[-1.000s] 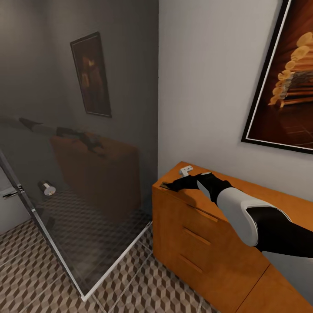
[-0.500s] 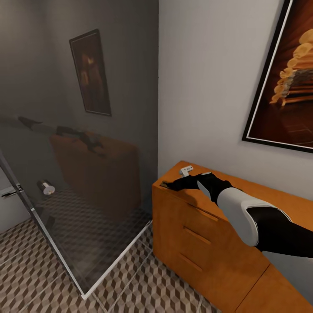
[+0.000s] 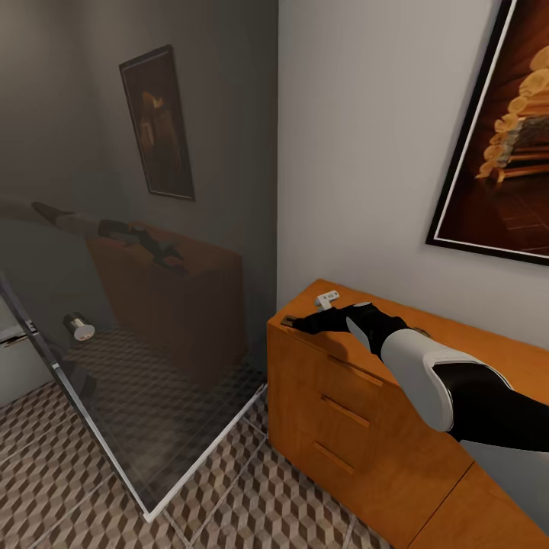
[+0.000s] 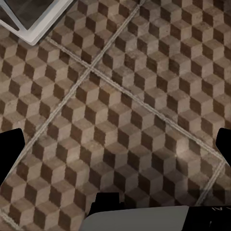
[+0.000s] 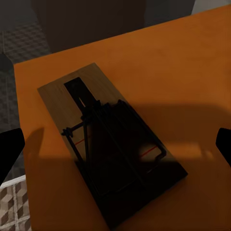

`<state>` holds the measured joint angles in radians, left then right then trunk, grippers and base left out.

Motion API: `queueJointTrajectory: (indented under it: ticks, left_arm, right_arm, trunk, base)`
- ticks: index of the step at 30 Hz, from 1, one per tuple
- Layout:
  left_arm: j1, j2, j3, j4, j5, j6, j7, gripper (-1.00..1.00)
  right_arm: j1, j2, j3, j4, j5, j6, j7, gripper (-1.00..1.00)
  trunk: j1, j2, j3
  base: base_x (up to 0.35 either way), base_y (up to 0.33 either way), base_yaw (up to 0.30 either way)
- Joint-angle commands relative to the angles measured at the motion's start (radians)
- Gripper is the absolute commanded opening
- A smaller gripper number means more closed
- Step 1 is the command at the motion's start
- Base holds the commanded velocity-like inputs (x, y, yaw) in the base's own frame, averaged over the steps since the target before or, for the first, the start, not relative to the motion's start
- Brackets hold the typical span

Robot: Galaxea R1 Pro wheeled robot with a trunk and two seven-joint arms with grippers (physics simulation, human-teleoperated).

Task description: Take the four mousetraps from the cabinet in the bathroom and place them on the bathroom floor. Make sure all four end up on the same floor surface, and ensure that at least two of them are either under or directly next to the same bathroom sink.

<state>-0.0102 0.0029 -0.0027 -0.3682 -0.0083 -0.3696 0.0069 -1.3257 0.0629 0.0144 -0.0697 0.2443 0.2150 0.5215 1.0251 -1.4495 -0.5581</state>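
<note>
Right gripper [image 3: 293, 324] hasn't moved in 1 s, jaws spread, hovering above mousetrap [image 5: 108, 147] at cabinet [image 3: 343, 412] corner, center frame. Grab not begun. Left gripper [image 4: 115, 144]: open over floor [image 4: 120, 96].

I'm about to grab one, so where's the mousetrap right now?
The mousetrap lies flat on the cabinet top near its front left corner, straight beneath the right hand.

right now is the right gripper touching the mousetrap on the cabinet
Apart. The right wrist view shows the mousetrap flat on the cabinet, both fingertips off at the frame edges.
</note>
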Motion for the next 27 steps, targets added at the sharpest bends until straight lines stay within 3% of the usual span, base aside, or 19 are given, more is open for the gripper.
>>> queueJointTrajectory:
  ticks: [1, 27]
  left_arm:
    - [-0.001, 0.000, 0.000, 0.000, -0.001, -0.003, 0.001, 1.00]
    - [-0.001, 0.000, 0.000, 0.001, -0.001, -0.003, 0.001, 1.00]
  right_arm:
    - [0.000, 0.000, 0.001, -0.002, 0.003, 0.006, 0.003, 1.00]
    - [0.000, -0.001, 0.001, -0.002, 0.003, 0.006, 0.003, 1.00]
  trunk:
    - [0.000, 0.000, -0.001]
    - [0.000, 0.000, -0.004]
  base:
    - [0.000, 0.000, 0.000]
    - [0.000, 0.000, 0.000]
